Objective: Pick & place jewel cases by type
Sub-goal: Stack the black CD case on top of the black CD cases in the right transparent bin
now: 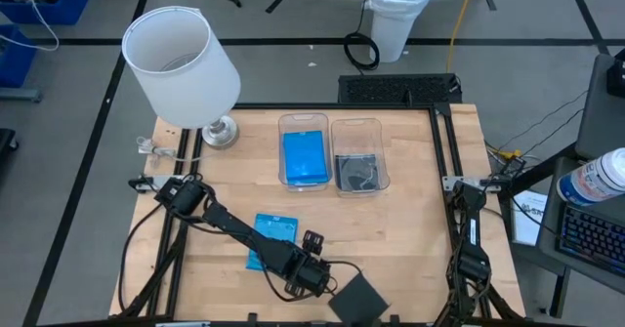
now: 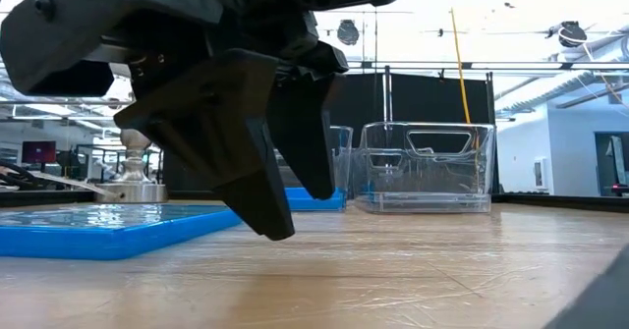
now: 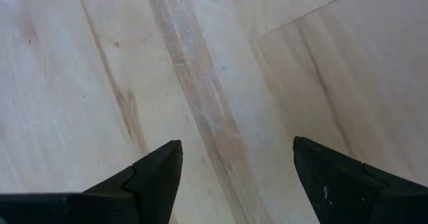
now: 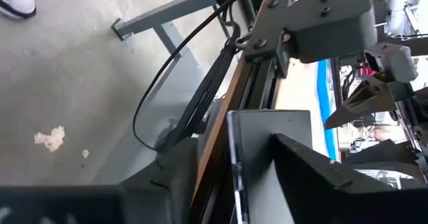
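The left gripper [image 1: 317,273] hangs low over the counter's [image 1: 410,229] near edge, fingers spread over bare wood. A blue jewel case [image 1: 270,237] lies flat just behind it, white markings unreadable. Another blue case [image 1: 305,157] sits in the left clear bin [image 1: 303,122], a dark case [image 1: 357,171] in the right bin [image 1: 357,125]. The right gripper [image 4: 267,177], off the counter's edge, pinches a grey case [image 4: 271,127]. No writing is legible.

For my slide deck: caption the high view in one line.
Left gripper open near the table's front edge by a dark case; blue case beside the arm, two bins behind.
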Controlling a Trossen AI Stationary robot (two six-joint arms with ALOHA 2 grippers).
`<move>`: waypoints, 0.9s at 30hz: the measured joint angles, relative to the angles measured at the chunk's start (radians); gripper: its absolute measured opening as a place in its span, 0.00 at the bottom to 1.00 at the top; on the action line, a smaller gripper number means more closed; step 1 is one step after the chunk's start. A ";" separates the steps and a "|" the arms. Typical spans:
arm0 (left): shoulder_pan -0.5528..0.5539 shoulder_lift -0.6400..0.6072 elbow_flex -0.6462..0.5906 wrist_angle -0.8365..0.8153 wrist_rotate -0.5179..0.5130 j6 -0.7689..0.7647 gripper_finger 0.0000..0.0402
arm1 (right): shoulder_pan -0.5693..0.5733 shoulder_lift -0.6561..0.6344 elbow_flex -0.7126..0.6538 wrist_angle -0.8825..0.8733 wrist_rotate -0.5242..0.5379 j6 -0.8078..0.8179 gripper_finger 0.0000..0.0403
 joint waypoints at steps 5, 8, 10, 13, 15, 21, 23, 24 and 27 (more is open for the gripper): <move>0.000 0.000 0.000 0.001 0.001 -0.001 0.71 | 0.000 0.000 0.000 0.031 0.016 0.037 0.29; 0.000 0.000 0.000 0.001 0.001 -0.002 0.71 | 0.001 0.000 0.001 0.043 0.040 0.040 0.20; -0.001 0.000 0.000 0.000 0.001 -0.002 0.71 | 0.004 0.002 0.000 0.066 0.067 0.025 0.15; -0.002 0.000 0.000 -0.003 0.001 -0.002 0.71 | 0.008 0.007 -0.003 0.141 0.118 -0.093 0.08; -0.002 0.000 0.000 -0.005 0.001 0.001 0.71 | 0.008 0.005 0.000 0.202 0.158 -0.175 0.05; -0.016 -0.034 0.000 -0.066 -0.089 0.028 0.71 | 0.012 0.005 0.075 0.245 0.252 -0.326 0.02; -0.022 -0.058 0.000 -0.093 -0.121 0.026 0.71 | 0.014 -0.002 0.099 0.244 0.289 -0.367 0.02; -0.024 -0.073 0.000 -0.109 -0.134 0.022 0.71 | 0.012 -0.012 0.103 0.245 0.298 -0.376 0.02; -0.034 -0.121 0.000 -0.145 -0.170 -0.003 0.71 | 0.009 -0.063 0.103 0.245 0.362 -0.381 0.02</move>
